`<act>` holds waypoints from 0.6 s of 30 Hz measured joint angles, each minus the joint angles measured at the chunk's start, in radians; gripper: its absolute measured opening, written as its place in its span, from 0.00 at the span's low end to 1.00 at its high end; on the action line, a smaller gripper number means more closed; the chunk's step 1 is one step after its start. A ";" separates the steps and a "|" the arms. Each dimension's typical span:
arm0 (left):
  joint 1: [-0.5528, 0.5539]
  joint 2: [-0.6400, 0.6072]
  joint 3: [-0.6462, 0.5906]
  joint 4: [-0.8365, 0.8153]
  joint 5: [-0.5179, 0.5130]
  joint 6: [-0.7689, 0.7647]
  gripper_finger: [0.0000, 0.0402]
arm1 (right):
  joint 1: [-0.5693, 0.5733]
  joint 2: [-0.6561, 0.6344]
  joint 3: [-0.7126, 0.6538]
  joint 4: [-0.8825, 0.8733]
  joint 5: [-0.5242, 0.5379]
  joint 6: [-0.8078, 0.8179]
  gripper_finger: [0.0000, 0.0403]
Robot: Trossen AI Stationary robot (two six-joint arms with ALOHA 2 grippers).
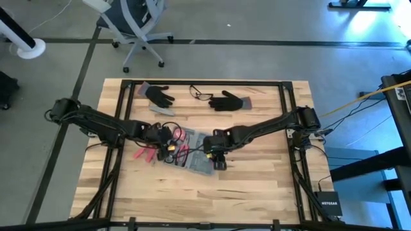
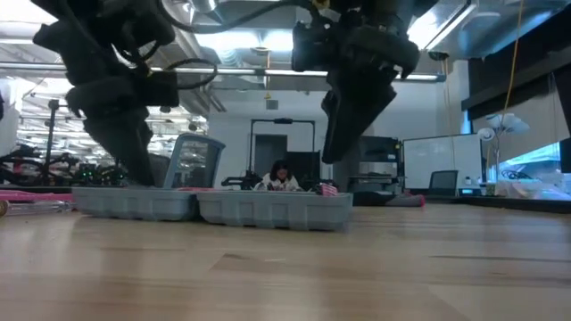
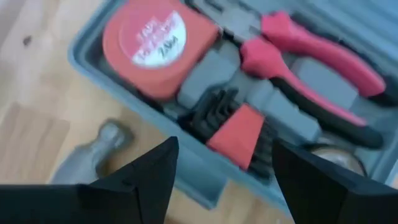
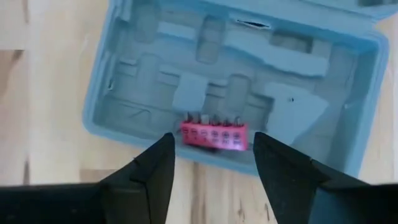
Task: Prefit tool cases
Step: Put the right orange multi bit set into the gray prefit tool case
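Wooden worktop (image 1: 257, 186) on a grey concrete floor, with an office chair (image 1: 138, 25) beyond its far edge. Open case (image 1: 196, 154) lies flat near the worktop's centre, both halves facing up. Left gripper (image 1: 168, 146) hangs over the half holding a red tape measure (image 3: 152, 46), red-handled pliers (image 3: 311, 68) and a set of hex keys (image 3: 230, 124); its fingers (image 3: 140, 180) stand apart and grasp nothing. A grey hammer head (image 3: 93, 152) lies on the wood just beside that half. Right gripper (image 1: 217, 157) hangs over the other half (mostly bare moulded slots), above a red bit holder (image 4: 214, 134) near the rim; its fingers (image 4: 149, 171) are also spread and empty. Two black gloves (image 1: 160, 96) and safety glasses (image 1: 200, 94) lie near the far edge, well apart from the case. Loose red-handled tools (image 1: 146, 154) lie beside the case on the left.
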 joint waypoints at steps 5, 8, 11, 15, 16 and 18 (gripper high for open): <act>-0.054 0.009 0.000 0.012 0.001 -0.007 0.62 | 0.000 -0.003 0.001 -0.005 -0.022 -0.020 0.42; -0.078 0.020 0.000 0.012 -0.002 -0.066 0.62 | 0.000 0.018 0.000 0.001 -0.040 0.001 0.33; -0.100 0.030 0.001 0.008 -0.008 -0.130 0.62 | 0.000 0.017 0.000 0.009 -0.045 0.029 0.21; -0.111 0.030 0.002 0.007 -0.022 -0.151 0.62 | 0.000 0.017 0.000 0.008 -0.046 0.035 0.03; -0.111 0.030 0.002 0.007 -0.023 -0.151 0.62 | 0.000 0.017 0.000 0.012 -0.044 0.034 0.02; -0.111 0.030 0.002 0.007 -0.023 -0.152 0.62 | 0.000 0.026 0.001 0.025 -0.037 0.035 0.02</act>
